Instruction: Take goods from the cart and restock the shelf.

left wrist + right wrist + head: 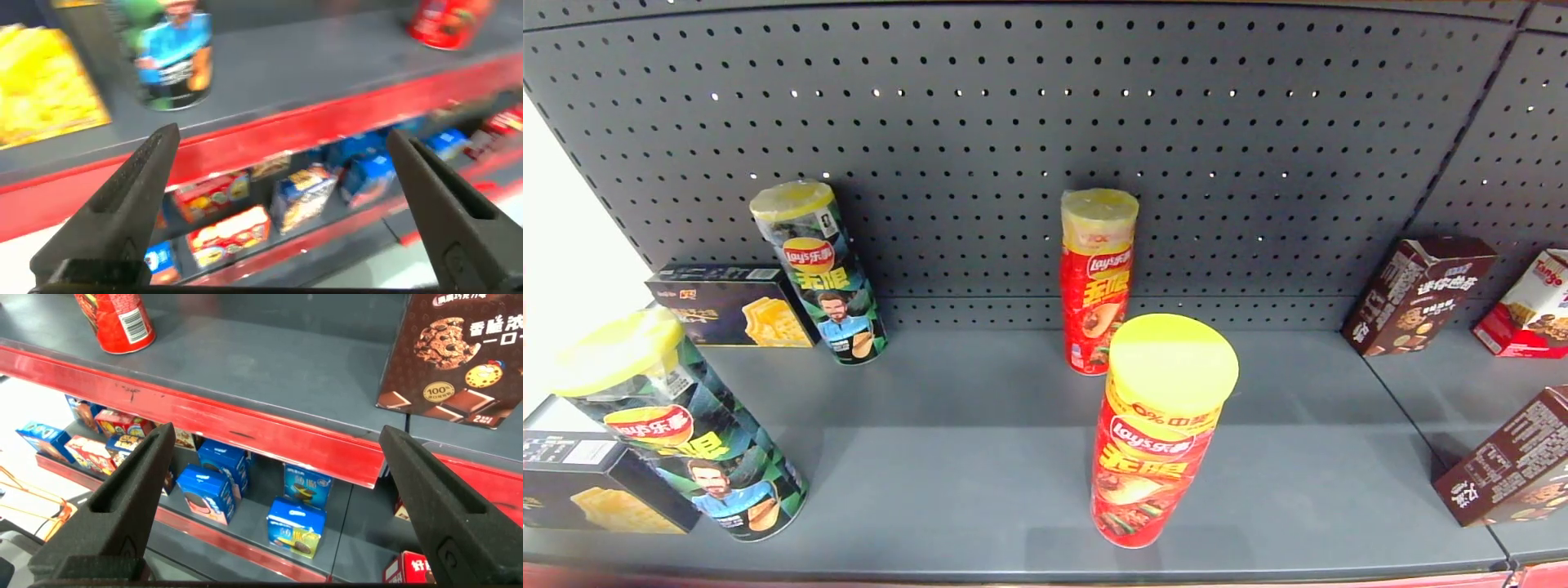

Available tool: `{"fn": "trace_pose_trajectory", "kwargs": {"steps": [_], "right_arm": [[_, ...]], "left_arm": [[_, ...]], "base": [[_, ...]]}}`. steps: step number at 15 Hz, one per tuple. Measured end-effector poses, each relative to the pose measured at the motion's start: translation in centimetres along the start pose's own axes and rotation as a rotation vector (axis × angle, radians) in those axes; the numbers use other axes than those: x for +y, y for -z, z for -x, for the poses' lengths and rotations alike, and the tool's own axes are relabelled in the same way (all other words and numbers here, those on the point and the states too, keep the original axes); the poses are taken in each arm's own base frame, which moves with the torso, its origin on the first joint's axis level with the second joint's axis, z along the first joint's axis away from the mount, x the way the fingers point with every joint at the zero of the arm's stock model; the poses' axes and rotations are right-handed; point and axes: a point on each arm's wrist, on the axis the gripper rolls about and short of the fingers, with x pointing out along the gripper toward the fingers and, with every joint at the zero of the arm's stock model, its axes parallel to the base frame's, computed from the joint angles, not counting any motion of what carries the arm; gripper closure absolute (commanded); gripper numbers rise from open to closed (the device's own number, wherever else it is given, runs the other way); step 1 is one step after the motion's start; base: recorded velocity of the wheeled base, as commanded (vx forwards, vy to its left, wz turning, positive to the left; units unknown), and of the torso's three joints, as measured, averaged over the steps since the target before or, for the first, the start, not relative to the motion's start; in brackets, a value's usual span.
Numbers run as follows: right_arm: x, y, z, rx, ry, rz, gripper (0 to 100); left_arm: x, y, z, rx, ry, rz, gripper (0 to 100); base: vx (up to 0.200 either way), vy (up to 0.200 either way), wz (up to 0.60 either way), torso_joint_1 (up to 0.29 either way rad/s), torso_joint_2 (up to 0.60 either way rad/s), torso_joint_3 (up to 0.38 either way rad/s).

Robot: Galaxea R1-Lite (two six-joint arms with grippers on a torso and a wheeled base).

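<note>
The left gripper (282, 137) hangs low and just outside the shelf's red front lip (351, 110), to the left of the front red can (445, 20). Its jaws are spread wide with nothing between them. The right gripper (278, 434) sits at much the same height on that can's right. Its jaws are likewise wide apart and empty, and the can's base (114, 318) stands on the board above them. Below both, under the front red can's level, a lower shelf (327, 539) carries small blue boxes (204, 486).

On the grey shelf (980, 457) the front red can (1164, 429) stands upright near the front edge, with a yellow lid on top. Well to its left, also near the front, stands a dark green can (686, 433), with a black box (588, 490) just beyond it. Well to the red can's right lies a brown biscuit box (1511, 469).

Just behind the front red can a second red can (1097, 282) stands near the pegboard back wall (1013, 122). Behind it and to its left stands a second dark green can (818, 273), and another black box (731, 306) is beside that one. Behind it and to its right are a second brown box (1417, 294) and a red and white box (1531, 306).
</note>
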Motion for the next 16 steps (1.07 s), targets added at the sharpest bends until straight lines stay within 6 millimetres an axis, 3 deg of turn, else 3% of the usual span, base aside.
{"fn": "trace_pose_trajectory", "kwargs": {"steps": [5, 11, 14, 16], "right_arm": [[0.00, 0.00, 0.00, 0.000, 0.001, 0.000, 0], [0.00, 0.00, 0.00, 0.000, 0.001, 0.000, 0], [0.00, 0.00, 0.00, 0.000, 0.001, 0.000, 0], [0.00, 0.02, -0.01, 0.001, 0.001, 0.000, 0]], "left_arm": [[-0.38, 0.11, 0.34, -0.076, -0.167, 0.048, 0], [-0.48, 0.22, 0.52, -0.090, -0.200, -0.057, 0], [0.06, 0.57, 0.68, -0.055, -0.452, -0.054, 0], [0.08, 0.87, 0.67, -0.027, -0.457, -0.040, 0]], "base": [[0.000, 0.000, 0.00, 0.000, 0.00, 0.000], [0.000, 0.000, 0.00, 0.000, 0.00, 0.000], [0.000, 0.000, 0.00, 0.000, 0.00, 0.000], [0.000, 0.000, 0.00, 0.000, 0.00, 0.000]]}}
